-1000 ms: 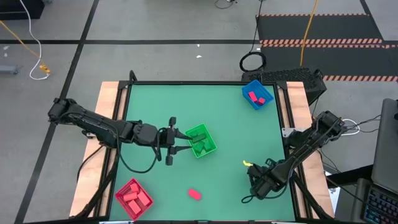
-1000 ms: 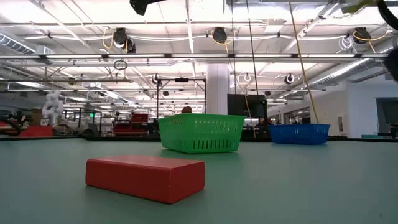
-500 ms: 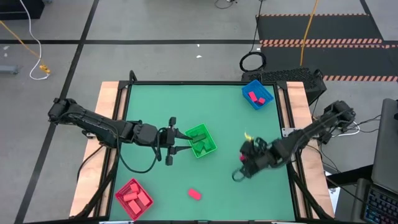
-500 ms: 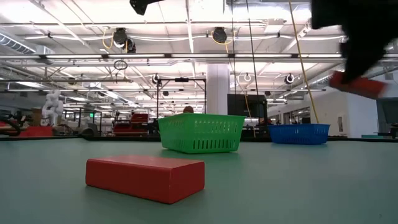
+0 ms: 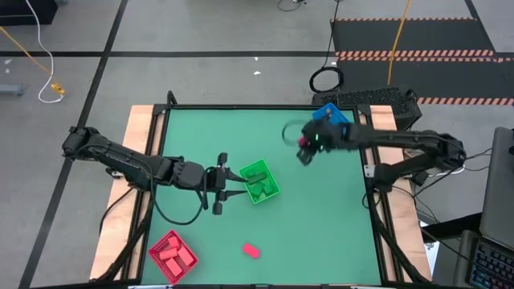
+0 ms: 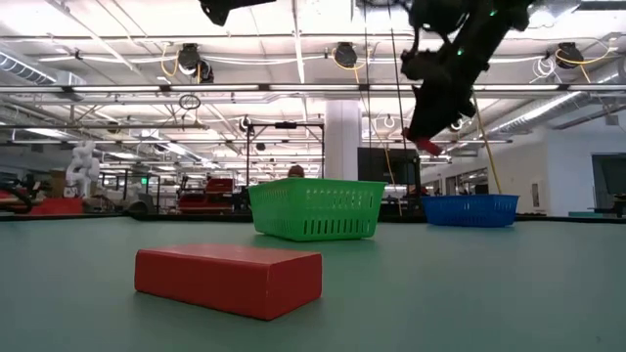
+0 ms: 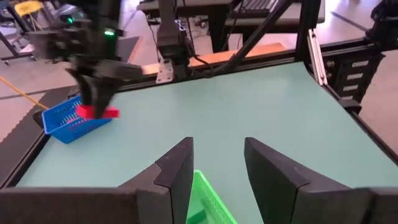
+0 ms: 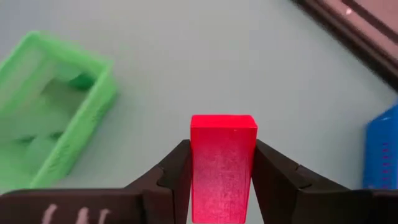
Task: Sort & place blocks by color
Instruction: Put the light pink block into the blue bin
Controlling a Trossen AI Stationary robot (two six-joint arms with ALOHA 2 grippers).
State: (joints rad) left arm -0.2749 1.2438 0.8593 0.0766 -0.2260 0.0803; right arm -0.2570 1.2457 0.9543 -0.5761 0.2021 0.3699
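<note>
My right gripper (image 5: 305, 149) is shut on a red block (image 8: 222, 163) and hangs high over the table, just beside the blue bin (image 5: 332, 120), which holds red blocks. In the low view the right gripper (image 6: 430, 137) shows well above the bins. My left gripper (image 5: 238, 186) waits open, high over the left rim of the green bin (image 5: 259, 181), which holds dark green blocks. Another red block (image 5: 251, 250) lies flat on the table near the near edge. Several red blocks fill the red bin (image 5: 173, 253). My right gripper pinches the red block between its two fingers, one finger (image 8: 177, 171) on each long side. The block's free end (image 8: 222, 123) sticks out past the fingertips. The block is lifted clear of the table, and in the low view the red block (image 6: 426, 147) hangs at the gripper's lower end.
The green bin stands mid-table, the blue bin (image 6: 469, 209) at the far right corner, the red bin at the near left corner. The green table top (image 5: 321, 217) lies bare between the green bin and the right edge.
My right gripper has swung from the near right corner toward the far edge and up, carrying the red block clear of the table, and now hangs beside the blue bin. The left arm has kept still.
</note>
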